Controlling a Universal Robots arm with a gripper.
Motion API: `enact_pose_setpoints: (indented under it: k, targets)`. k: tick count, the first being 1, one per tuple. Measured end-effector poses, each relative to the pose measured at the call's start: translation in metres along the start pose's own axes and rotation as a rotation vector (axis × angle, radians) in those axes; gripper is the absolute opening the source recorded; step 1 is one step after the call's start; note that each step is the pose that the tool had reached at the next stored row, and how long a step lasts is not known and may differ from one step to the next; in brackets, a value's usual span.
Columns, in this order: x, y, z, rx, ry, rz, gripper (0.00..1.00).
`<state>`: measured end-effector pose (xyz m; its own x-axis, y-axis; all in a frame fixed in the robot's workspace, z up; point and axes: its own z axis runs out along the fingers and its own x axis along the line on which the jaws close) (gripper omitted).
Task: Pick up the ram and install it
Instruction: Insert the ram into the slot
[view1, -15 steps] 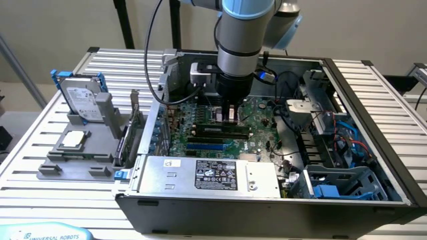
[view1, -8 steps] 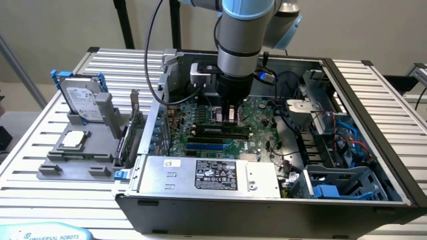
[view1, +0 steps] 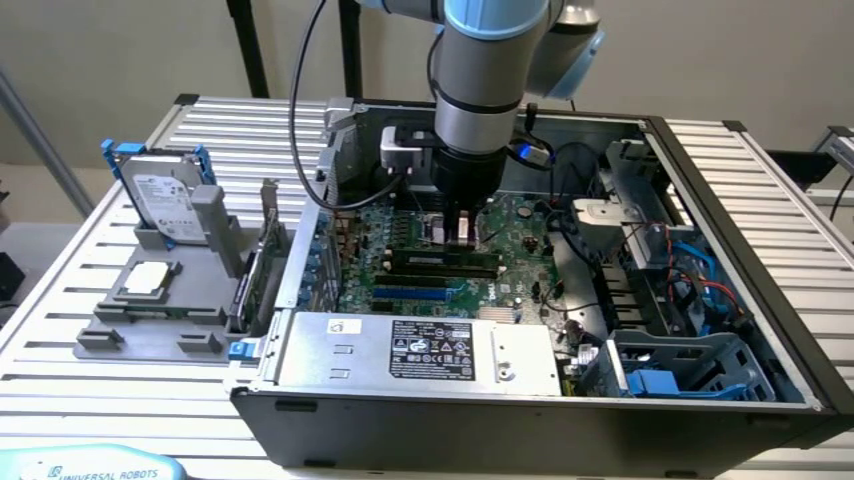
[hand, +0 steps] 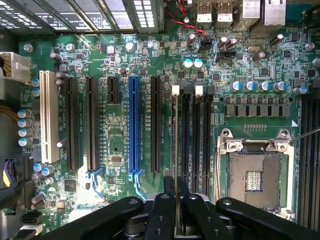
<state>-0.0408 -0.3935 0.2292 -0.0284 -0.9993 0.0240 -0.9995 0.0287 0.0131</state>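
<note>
Slatted metal counter carries an open computer case, lying on its side, with a grey parts holder on the exterior view's left holding a hard drive and a silver processor chip. Arm reaches down into the case over the motherboard. End effector is clenched on the ram, held edge-on between the fingers, so the stick reads as a thin line in the wrist view. Ram hangs directly below the end effector, upright on its thin edge, long axis running parallel to the memory slots and lined up over the slot nearest the black expansion slots. Bottom edge points down at the board; cannot tell if it touches the slot yet. Empty processor socket sits just beside the memory slots. Blue expansion slot lies on the other side, same orientation. In the exterior view the end effector stands just above the slots, mid-board.
</note>
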Motion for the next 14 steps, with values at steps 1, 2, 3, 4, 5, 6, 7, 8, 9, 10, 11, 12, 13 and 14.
enact_pose_setpoints:
  k: [1,2,3,4,5,6,7,8,9,10,11,12,13,14]
  targets:
    - [-0.0003,0.0,0.0,0.0,0.0002,-0.001,0.13]
    - [-0.0006,0.0,0.0001,0.0,0.0001,-0.002,0.13]
    - [-0.0006,0.0,0.0002,0.0,0.0003,-0.003,0.13]
    - [-0.0007,0.0,0.0003,0.0,0.0007,-0.004,0.13]
    - [-0.0007,0.0,0.0004,0.0001,0.0011,-0.005,0.13]
    - [-0.0007,0.0,0.0006,0.0001,0.0017,-0.006,0.13]
    - [-0.0008,0.0,0.0008,0.0001,0.0022,-0.007,0.13]
    - [-0.0008,0.0,0.001,0.0002,0.0025,-0.007,0.13]
    - [-0.0008,0.0,0.0013,0.0002,0.0029,-0.008,0.13]
    - [-0.0008,0.0,0.0016,0.0002,0.0032,-0.008,0.13]
    - [-0.0008,0.0,0.002,0.0003,0.0032,-0.009,0.13]
    - [-0.0008,0.0,0.0024,0.0003,0.0034,-0.01,0.13]
    - [-0.0008,0.0,0.0028,0.0003,0.0035,-0.01,0.13]
    - [-0.0008,0.0,0.0031,0.0003,0.0036,-0.011,0.13]
